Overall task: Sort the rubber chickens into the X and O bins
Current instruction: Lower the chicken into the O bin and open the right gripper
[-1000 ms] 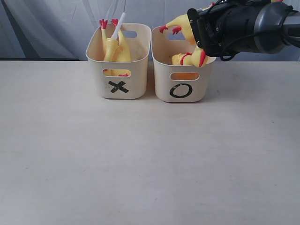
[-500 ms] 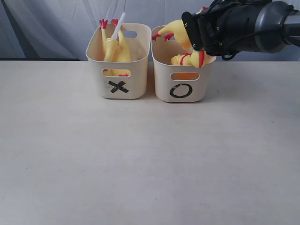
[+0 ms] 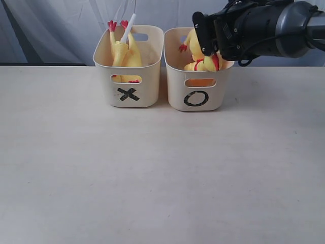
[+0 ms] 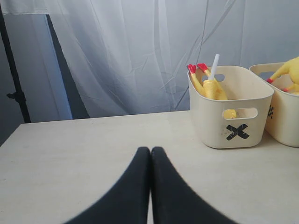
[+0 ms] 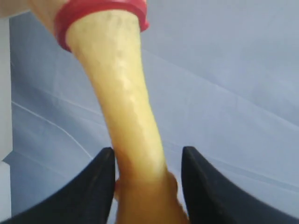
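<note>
The X bin holds a yellow rubber chicken standing feet up, also in the left wrist view as chicken and X bin. Beside it, the O bin holds another rubber chicken with red feet toward the X side. My right gripper hangs over the O bin. In the right wrist view its jaws stand apart around the chicken's yellow neck, with a gap on one side. My left gripper is shut and empty, high over the table.
A white stick pokes up from the X bin. The two tubs stand side by side at the back of the pale table. A curtain hangs behind them. The O bin's edge shows in the left wrist view.
The right arm moved left over the O bin, and the chicken's red feet dropped from above the rim down into the bin. The left arm has not moved.
</note>
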Controlling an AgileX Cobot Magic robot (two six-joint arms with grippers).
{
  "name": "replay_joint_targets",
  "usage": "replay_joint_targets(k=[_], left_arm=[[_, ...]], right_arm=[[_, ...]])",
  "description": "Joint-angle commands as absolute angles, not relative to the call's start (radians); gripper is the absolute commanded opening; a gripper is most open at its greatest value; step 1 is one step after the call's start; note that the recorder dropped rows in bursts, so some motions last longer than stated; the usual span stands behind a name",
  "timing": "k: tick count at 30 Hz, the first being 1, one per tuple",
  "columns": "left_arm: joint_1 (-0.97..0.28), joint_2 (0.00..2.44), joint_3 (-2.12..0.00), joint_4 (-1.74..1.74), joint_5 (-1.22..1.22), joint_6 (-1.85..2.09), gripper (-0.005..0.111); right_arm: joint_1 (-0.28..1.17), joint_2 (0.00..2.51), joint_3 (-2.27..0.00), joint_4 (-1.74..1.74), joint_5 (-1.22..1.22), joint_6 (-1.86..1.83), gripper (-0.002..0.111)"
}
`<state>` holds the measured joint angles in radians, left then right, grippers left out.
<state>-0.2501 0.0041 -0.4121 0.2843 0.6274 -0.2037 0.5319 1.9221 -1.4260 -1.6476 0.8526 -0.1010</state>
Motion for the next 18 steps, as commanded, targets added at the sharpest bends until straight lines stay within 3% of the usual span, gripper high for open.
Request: replay_joint_targets(k=[1,18], left_arm=[[-0.251,0.0,-0.407,0.278,0.626,-0.208,0.0],[-0.251,0.0,-0.407,0.278,0.626,-0.208,0.0]], right_arm=[[0.531,1.913,-1.433,-1.677,0.85,-0.093,0.045],[0.582,1.904,-1.433,-1.743,0.893,0.065,0.045]])
